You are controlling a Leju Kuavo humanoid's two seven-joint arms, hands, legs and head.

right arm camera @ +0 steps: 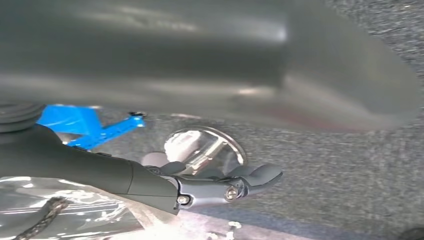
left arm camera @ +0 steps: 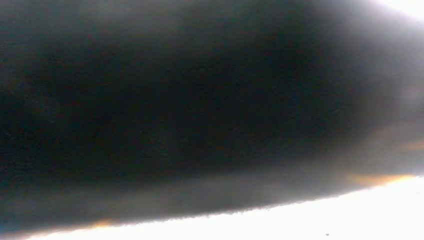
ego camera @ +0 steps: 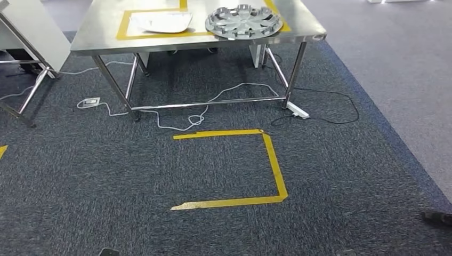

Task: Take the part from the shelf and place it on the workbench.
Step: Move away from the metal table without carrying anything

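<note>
Head view shows us the round part (ego camera: 243,22) flat on the far workbench (ego camera: 101,32); right hand (right arm camera: 220,182) fingers extended, holding nothing, left hand's unclear.

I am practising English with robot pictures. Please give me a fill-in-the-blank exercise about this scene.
1. The silver wheel cover lies on the steel ____.
2. The tape marking the carpet is ____ in colour.
3. A white ____ trails on the carpet under the workbench.

Missing words: workbench; yellow; cable
</note>
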